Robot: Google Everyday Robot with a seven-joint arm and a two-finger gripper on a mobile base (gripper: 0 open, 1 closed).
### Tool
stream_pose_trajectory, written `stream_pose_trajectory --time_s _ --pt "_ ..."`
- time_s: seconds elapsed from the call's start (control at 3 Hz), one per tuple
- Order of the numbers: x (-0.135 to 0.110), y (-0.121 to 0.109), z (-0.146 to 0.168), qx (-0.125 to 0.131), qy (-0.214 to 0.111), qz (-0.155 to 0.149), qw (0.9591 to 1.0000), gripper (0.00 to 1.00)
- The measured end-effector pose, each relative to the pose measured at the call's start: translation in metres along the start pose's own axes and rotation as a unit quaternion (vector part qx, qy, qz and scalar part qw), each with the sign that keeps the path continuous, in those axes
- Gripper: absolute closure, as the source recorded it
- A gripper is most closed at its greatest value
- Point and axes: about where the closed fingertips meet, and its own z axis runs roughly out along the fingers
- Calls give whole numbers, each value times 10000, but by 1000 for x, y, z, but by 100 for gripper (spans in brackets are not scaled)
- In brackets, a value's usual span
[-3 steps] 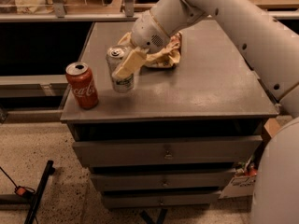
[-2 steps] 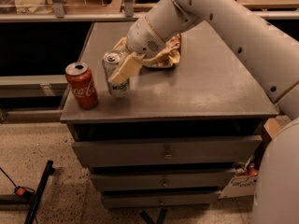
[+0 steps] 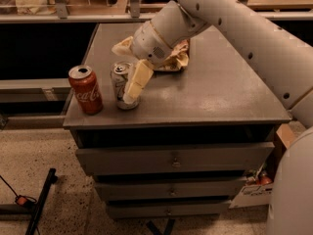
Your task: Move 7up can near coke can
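The coke can (image 3: pixel 86 89) is red with white script and stands upright at the front left corner of the grey cabinet top (image 3: pixel 210 94). The 7up can (image 3: pixel 120 84) is silver-white with a silver top and stands upright just right of the coke can, a small gap between them. My gripper (image 3: pixel 131 89) comes down from the upper right and is open around the 7up can. One cream finger (image 3: pixel 137 80) lies across the can's front right side; the other finger shows above and behind the can's top.
A crumpled yellowish bag (image 3: pixel 171 58) lies behind the arm at the middle back of the top. Drawers (image 3: pixel 173 158) run below the front edge. A black stand foot (image 3: pixel 41 199) sits on the floor at the left. Shelving stands behind.
My gripper has set down and let go of the 7up can, so it now stands close beside the coke can. The coke can has not moved.
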Motion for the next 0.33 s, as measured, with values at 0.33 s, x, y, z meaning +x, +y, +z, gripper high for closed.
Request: stream_pose_trajectory --time_s 0.33 --pt "0 0 0 -1 0 0 10000 0"
